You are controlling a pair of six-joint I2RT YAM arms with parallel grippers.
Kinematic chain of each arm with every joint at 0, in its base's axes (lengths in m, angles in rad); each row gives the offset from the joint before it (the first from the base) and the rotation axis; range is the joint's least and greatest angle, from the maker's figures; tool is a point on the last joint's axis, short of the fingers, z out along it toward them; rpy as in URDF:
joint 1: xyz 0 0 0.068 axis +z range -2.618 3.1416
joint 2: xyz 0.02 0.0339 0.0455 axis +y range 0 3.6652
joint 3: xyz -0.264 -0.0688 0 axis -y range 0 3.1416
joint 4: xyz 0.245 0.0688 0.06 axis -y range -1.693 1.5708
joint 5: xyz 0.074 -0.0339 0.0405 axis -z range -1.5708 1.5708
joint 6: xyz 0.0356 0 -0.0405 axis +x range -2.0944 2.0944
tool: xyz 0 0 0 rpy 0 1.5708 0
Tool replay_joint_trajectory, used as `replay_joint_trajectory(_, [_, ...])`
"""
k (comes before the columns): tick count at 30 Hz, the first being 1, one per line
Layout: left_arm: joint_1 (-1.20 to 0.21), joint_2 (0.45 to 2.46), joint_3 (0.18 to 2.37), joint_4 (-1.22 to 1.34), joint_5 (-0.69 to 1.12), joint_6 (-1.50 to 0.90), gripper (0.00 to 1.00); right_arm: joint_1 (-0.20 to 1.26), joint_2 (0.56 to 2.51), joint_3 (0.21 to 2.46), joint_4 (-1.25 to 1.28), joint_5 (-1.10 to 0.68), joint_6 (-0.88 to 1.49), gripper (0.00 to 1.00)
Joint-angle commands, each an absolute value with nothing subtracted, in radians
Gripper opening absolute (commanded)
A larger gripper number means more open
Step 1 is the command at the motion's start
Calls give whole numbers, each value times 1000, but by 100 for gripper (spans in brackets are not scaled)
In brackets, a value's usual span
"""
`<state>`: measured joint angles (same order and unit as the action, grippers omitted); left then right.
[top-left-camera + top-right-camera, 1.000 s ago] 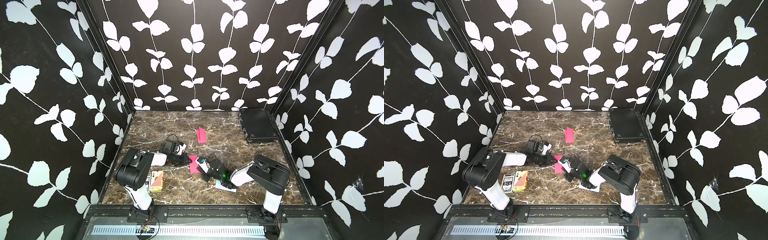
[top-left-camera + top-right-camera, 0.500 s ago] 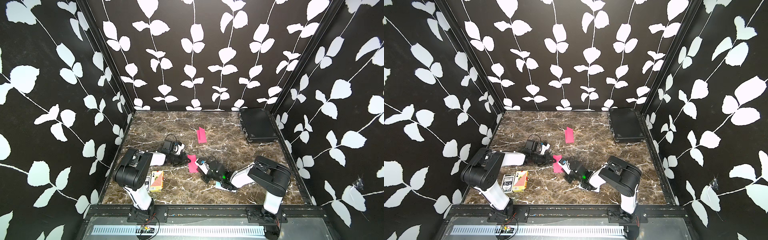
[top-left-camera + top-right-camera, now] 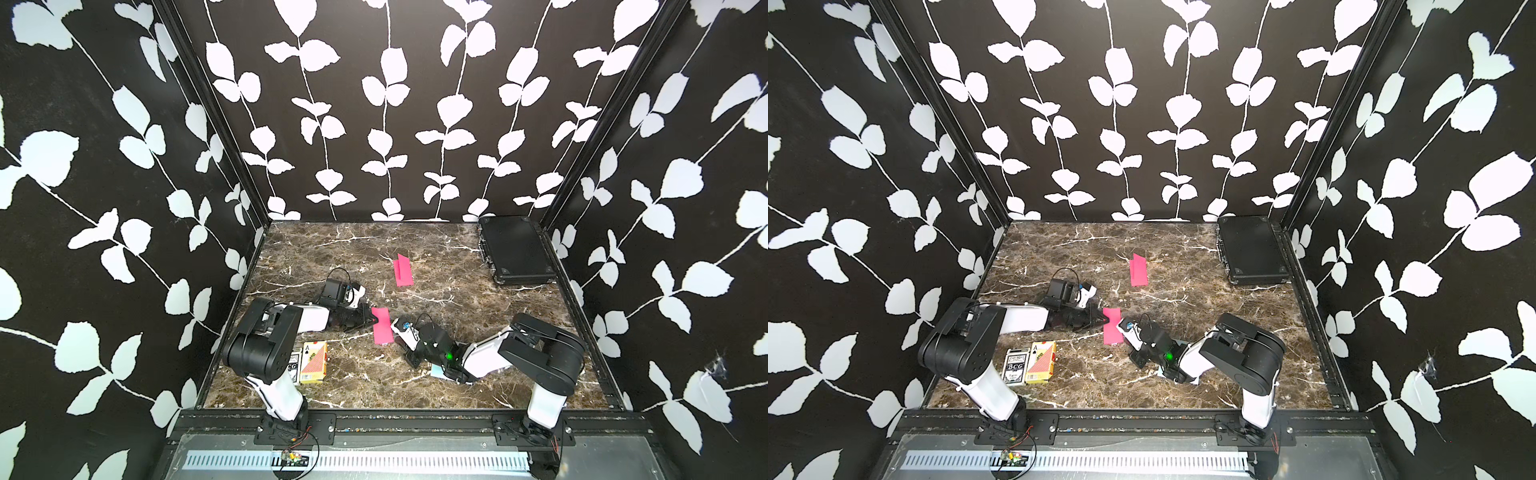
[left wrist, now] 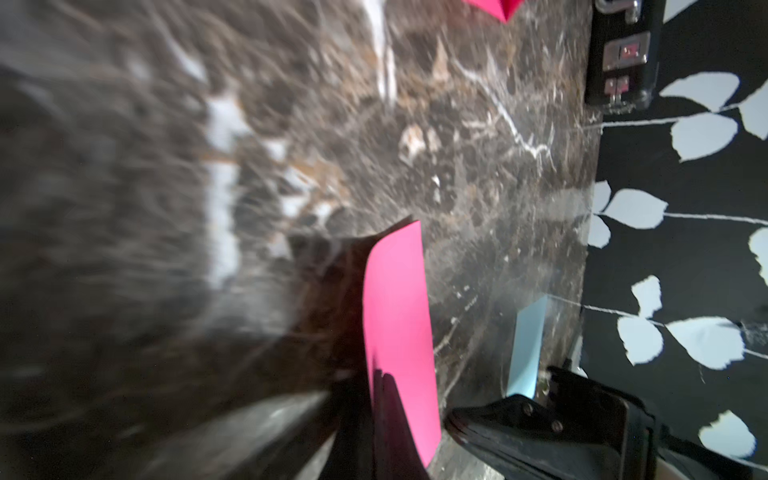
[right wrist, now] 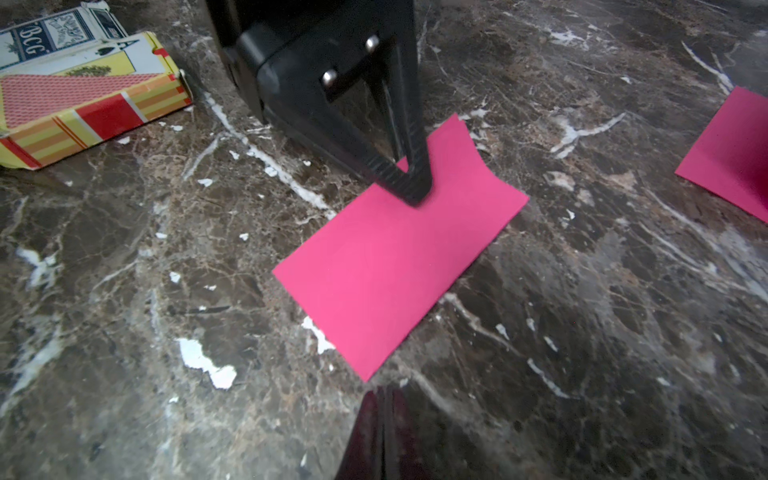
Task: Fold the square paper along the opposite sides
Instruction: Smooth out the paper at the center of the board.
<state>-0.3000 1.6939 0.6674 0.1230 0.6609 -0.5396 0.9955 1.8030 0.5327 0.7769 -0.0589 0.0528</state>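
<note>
1. Pink folded paper (image 3: 382, 326) flat on marble tabletop (image 3: 457, 299), centre-front, between both arms.
2. Left gripper (image 5: 415, 195) closed to a point, pressed on paper at one long edge, nearby short end slightly curled.
3. Right gripper (image 5: 382, 407) closed, empty, just beside paper's corner.
4. Card boxes (image 3: 313, 361) near left arm; second pink paper (image 3: 403, 271) well behind; black case (image 3: 513, 249) at far back corner; open marble between.

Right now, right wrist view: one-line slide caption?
Shut left gripper tips down on the folded pink paper lying on the marble table, card boxes nearby.
</note>
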Motion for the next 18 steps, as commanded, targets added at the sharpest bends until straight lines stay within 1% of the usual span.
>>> replay_joint_trajectory(1, [-291, 1677, 636, 160, 642, -577, 0, 1006, 1770, 466, 578, -61, 65, 7])
replay_joint_trajectory(3, [-317, 1668, 615, 194, 669, -605, 0, 993, 1669, 464, 560, -80, 83, 7])
replay_joint_trajectory(6, [-372, 1641, 613, 164, 663, -608, 0, 930, 1544, 477, 587, -139, 131, 7])
replay_joint_trajectory(8, [-392, 1626, 605, 163, 664, -620, 0, 892, 1514, 494, 631, -171, 154, 7])
replay_joint_trajectory(11, [-406, 1614, 587, 191, 666, -647, 0, 861, 1532, 543, 665, -193, 156, 7])
replay_joint_trajectory(14, [-428, 1637, 586, 221, 676, -671, 0, 850, 1607, 608, 711, -231, 145, 7])
replay_joint_trajectory(18, [-455, 1673, 602, 235, 686, -683, 0, 842, 1724, 670, 763, -233, 133, 5])
